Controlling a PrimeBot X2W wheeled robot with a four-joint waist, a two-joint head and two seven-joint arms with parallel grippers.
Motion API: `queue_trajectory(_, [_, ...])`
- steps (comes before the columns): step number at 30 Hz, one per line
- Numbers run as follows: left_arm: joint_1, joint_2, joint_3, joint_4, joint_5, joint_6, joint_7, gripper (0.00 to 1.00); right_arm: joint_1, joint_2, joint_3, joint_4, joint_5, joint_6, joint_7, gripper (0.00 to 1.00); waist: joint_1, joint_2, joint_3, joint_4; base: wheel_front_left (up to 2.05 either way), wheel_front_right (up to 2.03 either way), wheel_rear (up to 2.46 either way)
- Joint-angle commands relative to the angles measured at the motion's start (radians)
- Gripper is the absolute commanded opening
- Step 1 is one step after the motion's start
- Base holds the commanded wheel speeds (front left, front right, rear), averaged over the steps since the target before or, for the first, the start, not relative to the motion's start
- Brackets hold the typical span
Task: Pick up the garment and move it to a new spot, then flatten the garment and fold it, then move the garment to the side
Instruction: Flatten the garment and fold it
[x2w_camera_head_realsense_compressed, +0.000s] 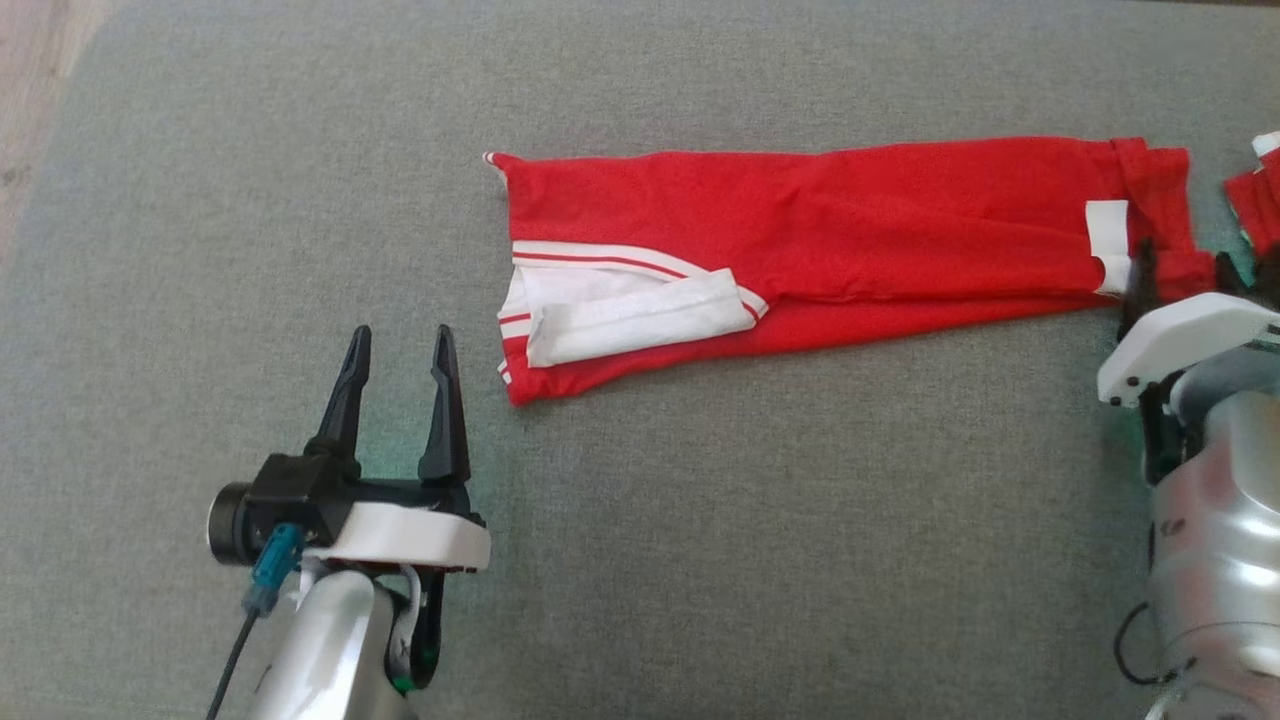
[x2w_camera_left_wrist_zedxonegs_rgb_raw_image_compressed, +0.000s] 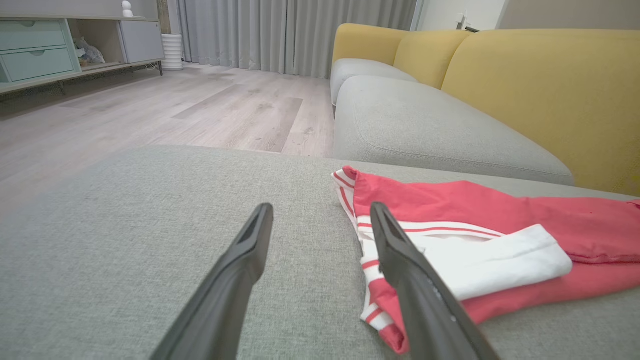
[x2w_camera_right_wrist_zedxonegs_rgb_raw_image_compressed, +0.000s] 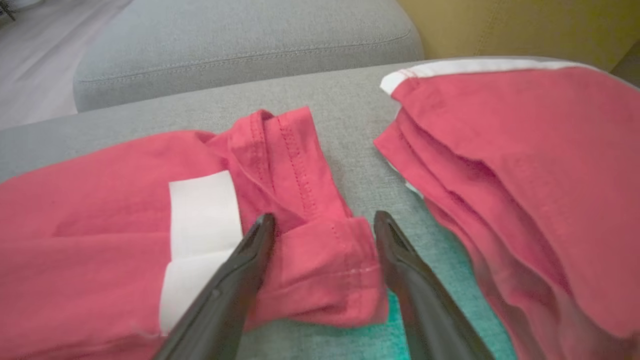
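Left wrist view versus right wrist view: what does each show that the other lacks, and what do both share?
Left wrist view, not the right: grey curtains, mint cabinet, and the open left hand near the striped end of the red fabric garment. Right wrist view, not the left: another folded red cloth, and the open right hand with the garment's hemmed end between its fingers. Both: the pale wooden floor, the garment, the grey fabric cushion, the yellow sofa back.

Left gripper (x2w_camera_head_realsense_compressed: 401, 340) agape; right gripper (x2w_camera_right_wrist_zedxonegs_rgb_raw_image_compressed: 324, 220) agape
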Motion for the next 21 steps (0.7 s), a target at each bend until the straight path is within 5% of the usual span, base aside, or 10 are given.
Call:
queue_trajectory(1, [-0.034, 0.004, 0.025, -0.026, 0.005, -0.003, -0.009, 1.0, -0.043, -0.006, -0.013, -0.01, -0.046, 0.007, 0.004, 1.0, -0.0001, 0.0, 0.006, 0.003, 0.0, 0.0, 0.0])
queue_trajectory(8, [-0.038, 0.004, 0.024, -0.025, 0.004, -0.002, -0.009, 1.0, -0.072, 0.009, -0.074, 0.065, -0.107, 0.007, 0.029, 1.0, -0.0001, 0.0, 0.012, 0.002, 0.0, 0.0, 0.0])
queue_trajectory(9, [-0.039, 0.004, 0.023, -0.024, 0.004, -0.001, -0.009, 1.0, -0.077, 0.011, -0.073, 0.087, -0.108, 0.007, 0.039, 0.81, -0.0001, 0.0, 0.012, 0.001, 0.0, 0.0, 0.0])
queue_trajectory(10, [-0.04, 0.004, 0.023, -0.023, 0.003, 0.0, -0.009, 1.0, -0.082, 0.013, -0.07, 0.105, -0.107, 0.007, 0.04, 0.01, -0.0001, 0.0, 0.011, -0.001, 0.0, 0.0, 0.0])
queue_trajectory(21, [-0.017, 0.004, 0.032, -0.005, 0.004, 0.001, -0.009, 1.0, -0.046, -0.023, -0.127, 0.116, -0.077, 0.007, -0.116, 0.0, -0.0001, 0.0, -0.07, -0.035, 0.0, 0.0, 0.0])
